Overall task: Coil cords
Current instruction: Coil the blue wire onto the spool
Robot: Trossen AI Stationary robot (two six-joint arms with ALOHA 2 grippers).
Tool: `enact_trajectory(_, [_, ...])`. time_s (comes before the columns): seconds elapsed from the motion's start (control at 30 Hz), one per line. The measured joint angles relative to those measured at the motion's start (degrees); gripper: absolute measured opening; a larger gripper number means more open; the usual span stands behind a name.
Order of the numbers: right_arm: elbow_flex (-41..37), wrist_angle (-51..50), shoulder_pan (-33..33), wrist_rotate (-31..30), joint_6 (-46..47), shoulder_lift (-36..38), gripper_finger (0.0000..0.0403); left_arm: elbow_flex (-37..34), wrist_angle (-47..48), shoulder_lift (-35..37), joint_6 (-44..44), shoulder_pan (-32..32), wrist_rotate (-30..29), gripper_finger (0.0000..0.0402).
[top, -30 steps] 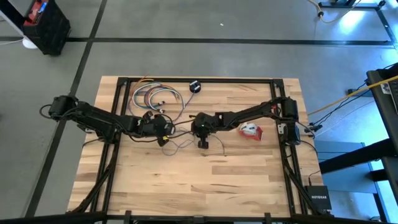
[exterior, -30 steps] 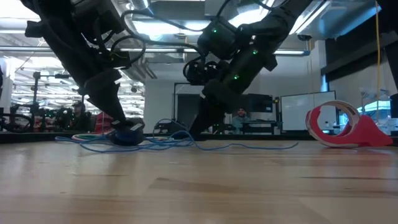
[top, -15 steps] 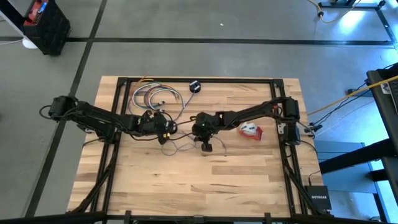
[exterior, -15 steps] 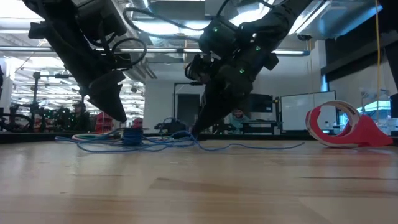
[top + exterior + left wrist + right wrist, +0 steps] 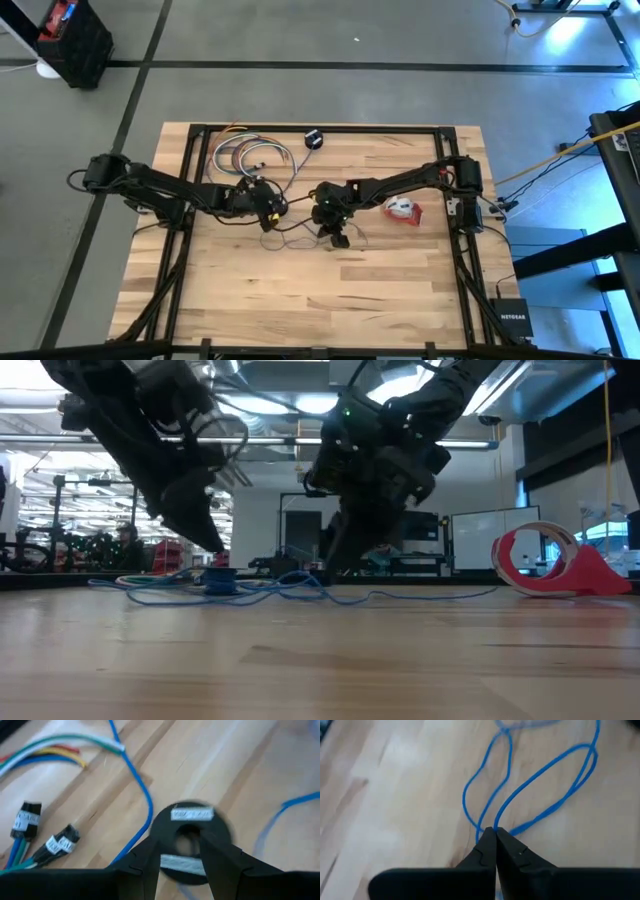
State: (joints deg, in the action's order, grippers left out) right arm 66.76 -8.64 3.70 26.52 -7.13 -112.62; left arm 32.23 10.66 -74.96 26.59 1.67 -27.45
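A thin blue cord point(image 5: 300, 229) lies in loose loops on the wooden table between my two grippers, and it also shows in the low view point(image 5: 300, 586). It runs to a small black round puck point(image 5: 190, 840). My left gripper point(image 5: 270, 216) is part open, low over the tabletop at mid table. Right of it, my right gripper point(image 5: 339, 239) slants down and is shut on the cord point(image 5: 530, 775). The puck point(image 5: 218, 582) lies on the table. My left gripper is not holding the puck. The fingers slant down from the table's left. My right gripper pinches the cord's strands point(image 5: 489, 826) between its fingertips. They slant down to the tabletop. The loops beyond them lie slack on the wood.
A bunch of coloured cables point(image 5: 250, 156) lies at the far left, their labelled plugs point(image 5: 47, 840) near the puck. A small black thing point(image 5: 314, 138) sits at the far edge. A red holder with a pale roll point(image 5: 404, 210) stands right of my right gripper. The near half is bare wood.
My right gripper has turned at the wrist, staying shut on the cord. Its fingertips have swung toward the table's right edge, and the slack loops beside it have shifted along.
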Motion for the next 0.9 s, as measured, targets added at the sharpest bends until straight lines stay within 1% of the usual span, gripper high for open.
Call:
enact_trajectory(0.1, [0.0, -2.88, 0.02, -0.47, -0.66, 0.0, 0.0002, 0.0, 0.08, -2.68, -0.36, -1.29, 0.53, 0.0127])
enact_trajectory(0.23, [0.0, -2.41, 0.02, -4.88, 0.12, 0.0, 0.0006, 0.18, -0.95, -5.22, -0.68, -2.48, 0.07, 0.0127])
enact_trajectory(0.3, [0.0, -2.76, 0.05, -7.58, 2.74, 0.0, 0.0013, 0.26, -1.07, -5.59, -1.12, -2.72, 0.01, 0.0127])
enact_trajectory(0.4, [0.02, -5.24, 0.29, -11.07, 3.93, 0.0, 0.0033, 0.24, -1.07, -5.4, -2.22, -2.84, 0.14, 0.0127])
enact_trajectory(0.6, [0.02, -10.69, 0.86, -13.37, 5.2, 2.6, 0.0095, 0.13, -0.95, -5.23, -3.13, -2.87, 0.37, 0.0127])
enact_trajectory(0.7, [0.02, -14.48, 0.81, -17.79, 5.37, 5.5, 0.0119, 0.11, -0.87, -4.97, -3.18, -2.84, 0.5, 0.0127])
enact_trajectory(0.8, [0.0, -16.91, 0.8, -21.41, 5.3, 8.92, 0.0134, 0.3, -0.22, -4.2, -4.33, -2.8, 0.77, 0.0127])
enact_trajectory(0.9, [0.02, -17.68, 0.76, -23.55, 5.16, 11.31, 0.0137, 0.9, 0.41, -3.1, -5.74, -2.8, 1.42, 0.0127])
